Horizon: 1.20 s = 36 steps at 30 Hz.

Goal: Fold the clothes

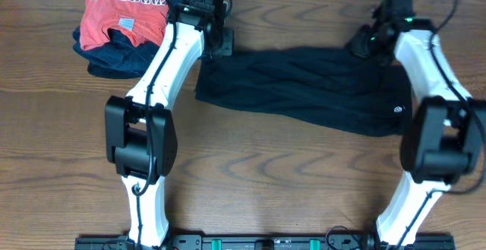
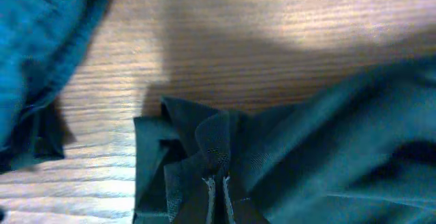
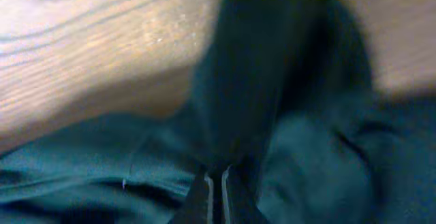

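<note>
A: Where is the black shirt [image 1: 304, 90], and how is it held?

B: It is spread across the middle of the table [image 1: 266, 181], with its small white logo [image 1: 399, 111] near the right-hand end. Its far left corner is pinched by the left end effector [image 2: 217, 188], whose fingers are pressed together on a gathered tuft of cloth. The far edge toward the right is pinched in the same way by the right end effector [image 3: 218, 186], with fabric bunched at the tips.

A: Which step is judged to be in hand?

B: A fold of the far edge over toward the near edge, it is judged. How many folds are already made cannot be told.

A: How is that done well?

B: Both pinched points should be raised together and level, so that the edge between them is held taut. The cloth is soft, so any slack would be expected to sag and crease. The edge should be laid squarely on the near hem before the pinches are released.

A: What else is nearby, and is anything in the way?

B: A red shirt [image 1: 125, 3] with white lettering is piled on a navy garment [image 1: 114, 58] at the far left. This pile is just beside the left arm and apart from the black corner. It is best left undisturbed, and the left corner is best drawn away from it.
</note>
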{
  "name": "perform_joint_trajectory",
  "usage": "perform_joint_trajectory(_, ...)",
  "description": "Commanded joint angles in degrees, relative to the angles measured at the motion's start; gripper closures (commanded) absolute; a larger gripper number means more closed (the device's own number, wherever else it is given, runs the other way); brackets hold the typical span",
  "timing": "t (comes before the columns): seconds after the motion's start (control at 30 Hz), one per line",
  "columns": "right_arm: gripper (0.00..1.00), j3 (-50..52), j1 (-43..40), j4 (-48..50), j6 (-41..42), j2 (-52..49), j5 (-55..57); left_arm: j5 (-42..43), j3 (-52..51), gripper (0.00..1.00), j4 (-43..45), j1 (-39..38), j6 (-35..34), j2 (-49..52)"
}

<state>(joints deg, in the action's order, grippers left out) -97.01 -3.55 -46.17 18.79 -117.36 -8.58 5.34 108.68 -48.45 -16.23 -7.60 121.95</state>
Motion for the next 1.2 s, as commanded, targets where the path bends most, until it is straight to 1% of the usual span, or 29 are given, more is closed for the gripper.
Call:
perform_joint_trajectory(0.0, 0.99, -1.7, -1.8, -3.4, -3.8, 5.6, -0.9, -2.6, 1.1, 0.94, -0.2, 0.2, 0.5, -3.1)
perform_joint_trajectory(0.17, 0.99, -1.7, -3.5, -12.0, -6.4, 9.2, -0.9, -3.0, 1.1, 0.94, -2.1, 0.2, 0.6, -3.2)
perform_joint_trajectory(0.4, 0.99, 0.2, -3.8, -25.4, -9.7, 9.4, 1.2, -3.1, 0.9, 0.94, -6.8, 0.2, 1.6, -3.2)
perform_joint_trajectory(0.5, 0.99, 2.3, -3.8, -27.2, -9.7, 9.4, 2.6, -3.1, -0.2, 0.94, -6.8, 0.2, 1.7, -3.1)
perform_joint_trajectory(0.77, 0.98, 11.6, -3.9, -26.1, -9.7, 9.4, 2.5, -3.1, -3.9, 0.94, -6.8, 0.2, 2.9, -2.1)
perform_joint_trajectory(0.8, 0.92, 12.4, -3.9, -26.0, -9.7, 9.4, 2.5, -3.1, -4.2, 0.94, -6.8, 0.2, 2.9, -2.1)
perform_joint_trajectory(0.87, 0.73, 13.5, -3.9, -26.1, -10.3, 9.4, 2.5, -3.1, -4.2, 0.72, -6.8, 0.2, 2.9, -2.1)
perform_joint_trajectory(0.9, 0.69, 13.6, -3.9, -26.2, -10.8, 9.4, 2.5, -3.3, -4.2, 0.70, -6.8, 0.2, 2.9, -2.1)
perform_joint_trajectory(0.93, 0.65, 13.6, -3.9, -26.2, -10.8, 9.4, 2.5, -3.5, -4.2, 0.66, -6.8, 0.2, 2.9, -2.1)
perform_joint_trajectory(1.03, 0.61, 12.8, -3.9, -25.9, -11.0, 9.7, 1.7, -3.7, -3.8, 0.52, -7.3, 0.5, 2.9, -2.2)
perform_joint_trajectory(1.1, 0.58, 11.6, -3.9, -26.0, -12.7, 10.0, -0.6, -3.7, -2.8, 0.44, -8.8, 0.9, 2.9, -2.5)
perform_joint_trajectory(1.17, 0.55, 10.0, -3.9, -26.3, -13.6, 10.5, -2.1, -3.6, -2.3, 0.37, -9.7, 1.5, 2.9, -3.3)
